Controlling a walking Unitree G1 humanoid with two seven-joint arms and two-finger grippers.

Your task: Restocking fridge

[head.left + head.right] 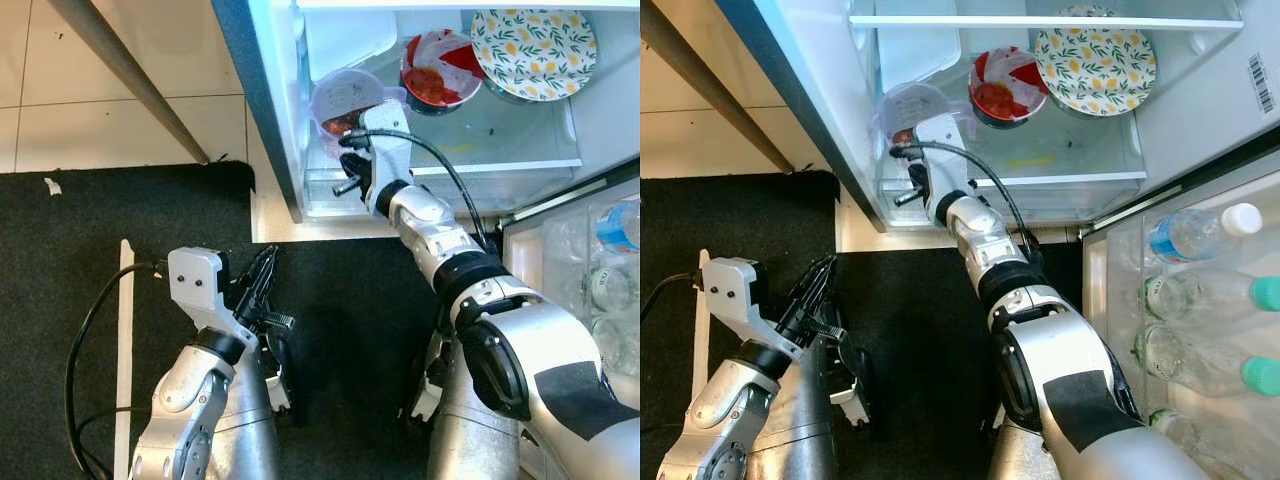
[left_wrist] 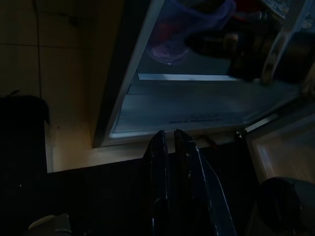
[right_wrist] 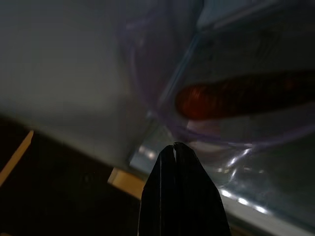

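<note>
1. Clear plastic tub [image 1: 345, 100] is sitting on the glass shelf [image 1: 500, 150] of the open fridge [image 1: 830, 120], near the shelf's left front corner, mouth facing up. It is roundish, so no clear long axis; red food is showing through its wall.
2. Right gripper [image 3: 175, 147] is reaching into the fridge at the shelf's front edge. In the right wrist view its two black fingers are pressing together with nothing between them.
3. Tub is lying just ahead of the right fingertips; touching or not, cannot tell. Its rim and red contents are looming close in the wrist view.
4. To the tub's right, further along the shelf from the gripper, a red-and-white bowl [image 1: 438, 68] is standing, and beyond it a lemon-patterned plate [image 1: 533, 52]. Bare glass is lying in front of both, up to the shelf edge.
5. Fridge side wall is running close on the tub's left.
6. Door rack with bottles [image 1: 1200, 290] is standing open beside the right arm.
7. Left gripper [image 1: 262, 272] is hanging low over the dark mat [image 1: 80, 260], fingers nearly together, holding nothing.
</note>
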